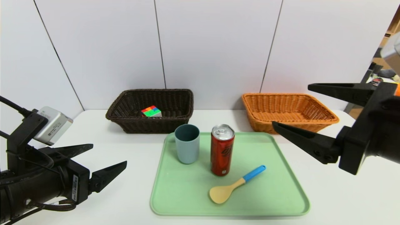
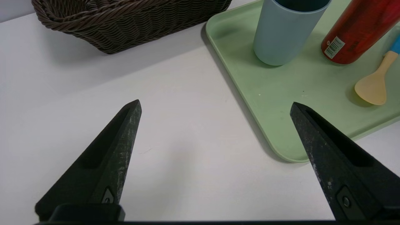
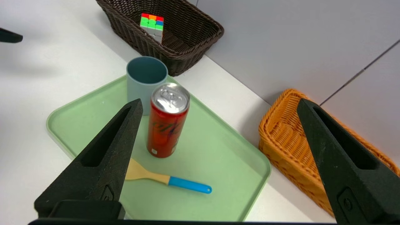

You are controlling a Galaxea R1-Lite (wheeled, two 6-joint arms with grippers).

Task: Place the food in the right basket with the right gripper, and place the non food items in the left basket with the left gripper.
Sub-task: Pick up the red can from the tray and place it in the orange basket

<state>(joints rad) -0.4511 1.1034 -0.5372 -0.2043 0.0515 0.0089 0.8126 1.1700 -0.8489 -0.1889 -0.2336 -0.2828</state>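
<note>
The right end effector (image 1: 292, 104) is held fully open and empty above the table (image 1: 343, 193), just beside the orange-tan wicker basket (image 1: 289, 111). Ahead of and below its tips, the red drink can (image 1: 222, 150) is seen upright on the green tray (image 1: 281, 200), untouched, with the blue-grey cup (image 1: 187, 143) just beyond it and the yellow spoon (image 1: 236, 185) nearer. The left end effector (image 1: 107, 157) is parked open and empty short of the tray; beyond it, the puzzle cube (image 1: 151, 111) lies in the dark brown basket (image 1: 150, 125). The can appears next: a reach and a squeeze around its middle are called for.
</note>
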